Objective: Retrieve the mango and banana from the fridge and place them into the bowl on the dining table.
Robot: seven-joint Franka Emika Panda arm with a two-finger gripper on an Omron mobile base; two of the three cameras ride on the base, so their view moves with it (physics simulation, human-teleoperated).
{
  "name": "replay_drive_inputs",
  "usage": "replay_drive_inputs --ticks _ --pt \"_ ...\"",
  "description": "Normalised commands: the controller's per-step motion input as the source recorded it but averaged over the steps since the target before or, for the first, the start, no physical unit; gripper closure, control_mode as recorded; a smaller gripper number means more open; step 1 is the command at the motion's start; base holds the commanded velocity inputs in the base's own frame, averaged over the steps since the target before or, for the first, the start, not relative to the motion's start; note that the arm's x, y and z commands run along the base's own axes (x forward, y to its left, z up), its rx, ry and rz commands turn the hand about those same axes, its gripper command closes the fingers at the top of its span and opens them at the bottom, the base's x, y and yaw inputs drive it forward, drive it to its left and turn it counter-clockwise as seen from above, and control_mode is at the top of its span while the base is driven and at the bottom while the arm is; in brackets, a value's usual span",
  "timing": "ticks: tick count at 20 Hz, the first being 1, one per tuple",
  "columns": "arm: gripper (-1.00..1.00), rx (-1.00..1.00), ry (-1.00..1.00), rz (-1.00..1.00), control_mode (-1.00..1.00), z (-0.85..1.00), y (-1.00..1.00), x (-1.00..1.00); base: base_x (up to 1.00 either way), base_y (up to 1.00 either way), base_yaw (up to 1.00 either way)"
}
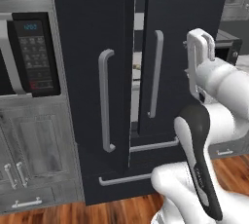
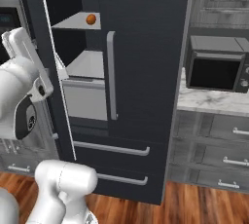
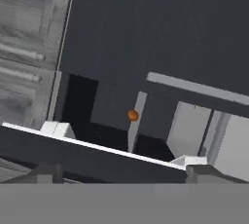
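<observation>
Microwave (image 1: 31,55): black, set into the grey cabinets at the far left of the left base view, silver handle down its left side.
Cabinets (image 1: 29,164): grey, panelled, with small silver pulls, below the microwave.
Fridge (image 1: 92,86): tall, dark navy, upright. Left door swung part-way out, right door shut flat; a narrow gap between them shows light grey shelves.
Door handles (image 1: 105,100): long silver bars, upright, one on each door; two horizontal bars on the drawers beneath.
Mango (image 2: 90,19): small orange fruit lying on an upper light grey shelf inside the fridge, near the shelf's front edge, just behind the edge of the shut right door in the right base view. In the hand view (image 3: 132,115) it sits at the centre, against the dark interior. Too small to tell its long axis or which way it points.
Lower shelf (image 2: 87,65): light grey, below the mango's shelf, with a pale drawer front under it.
Tool (image 3: 121,172): fingers spread wide, nothing between them. Tips (image 3: 48,172) rise at the bottom of the hand view, just in front of the open door's top edge, well apart from the mango.
Second microwave (image 2: 216,69): black, on a marble desk (image 2: 204,102) right of the fridge, grey drawers below.
Floor (image 2: 194,203): reddish wood planks.
</observation>
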Motion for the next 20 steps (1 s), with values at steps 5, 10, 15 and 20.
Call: replay_drive_inputs --ticks 5,10,15,20 --pt "-1.0 0.47 0.3 -0.02 -1.0 0.02 -0.51 0.36 0.0 0.0 0.0" --pt "-1.0 0.45 0.39 0.0 -1.0 0.0 -0.19 0.46 0.0 0.0 0.0" --pt "-1.0 0.3 0.25 0.0 -1.0 -0.02 0.03 0.24 0.0 0.0 0.0" --pt "-1.0 0.02 -0.03 0.02 -1.0 -0.24 0.47 0.02 0.0 0.0 0.0"
